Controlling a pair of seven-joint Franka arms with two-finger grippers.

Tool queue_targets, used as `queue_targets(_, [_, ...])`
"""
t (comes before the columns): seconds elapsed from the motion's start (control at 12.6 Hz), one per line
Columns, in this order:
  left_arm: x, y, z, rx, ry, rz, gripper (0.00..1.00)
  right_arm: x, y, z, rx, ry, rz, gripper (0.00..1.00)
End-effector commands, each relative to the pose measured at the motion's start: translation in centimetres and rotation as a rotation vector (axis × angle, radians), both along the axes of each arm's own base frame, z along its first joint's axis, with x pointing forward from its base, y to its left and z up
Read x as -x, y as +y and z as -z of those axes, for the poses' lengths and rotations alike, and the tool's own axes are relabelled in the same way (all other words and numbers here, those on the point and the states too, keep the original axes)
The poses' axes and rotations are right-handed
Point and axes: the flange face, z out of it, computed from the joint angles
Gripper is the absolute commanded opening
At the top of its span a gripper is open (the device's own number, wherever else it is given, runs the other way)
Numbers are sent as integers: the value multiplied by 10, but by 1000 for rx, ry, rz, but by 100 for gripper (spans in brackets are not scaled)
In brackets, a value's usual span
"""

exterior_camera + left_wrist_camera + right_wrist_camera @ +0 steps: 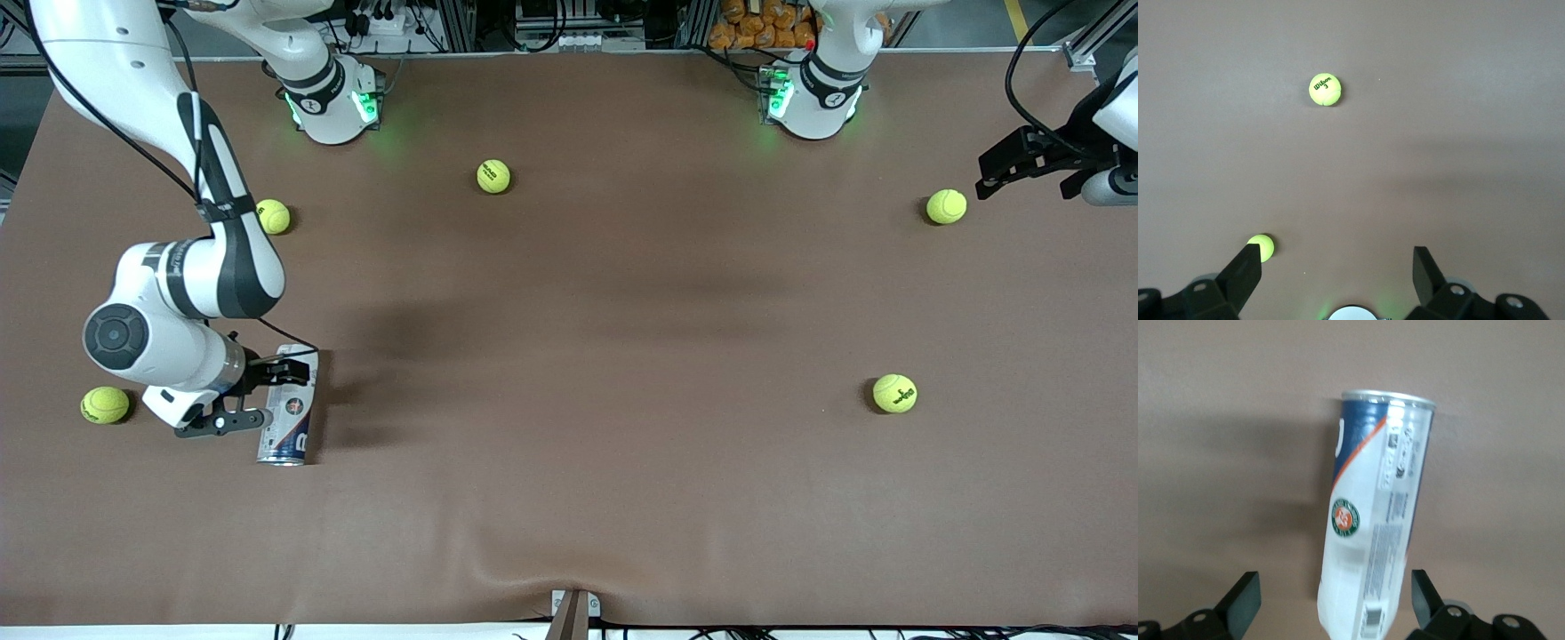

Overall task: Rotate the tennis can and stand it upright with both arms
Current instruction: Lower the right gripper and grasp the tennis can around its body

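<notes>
The tennis can (289, 411) lies on its side on the brown table near the right arm's end, its silver rim toward the front camera. It has a white and dark-blue label with a round logo (1345, 518). My right gripper (260, 396) is above the can's rimless end, open, with the can (1371, 520) still below its fingers (1245, 593). My left gripper (1022, 164) is open and empty, up over the table's edge at the left arm's end; the left wrist view shows its fingers (1248, 267) spread over the table with two tennis balls on it.
Several yellow-green tennis balls lie about: one (105, 404) beside the right arm's wrist, one (273, 216) and one (493, 176) near the right base, one (946, 206) by the left gripper, one (894, 393) nearer the front camera.
</notes>
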Motion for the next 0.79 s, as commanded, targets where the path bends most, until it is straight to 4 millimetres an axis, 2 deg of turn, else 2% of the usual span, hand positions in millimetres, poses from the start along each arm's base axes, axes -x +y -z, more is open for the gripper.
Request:
queue_targets(0.0, [-1,0,-3,11,0,17,100,-7,9,18,-6,-32,-23,100])
queue_targets(0.16, [-1,0,-3,13,2,17,100,-8,0,39,-3,-34,-36,100])
queue_targets(0.4, [-1,2,-3,13,0,14,100,-11,-3,41,-5,-48,-59,100])
queue_targets(0.71, [-2,2,-2,13,2,14,100,-14,-13,60,2,-65,-71,100])
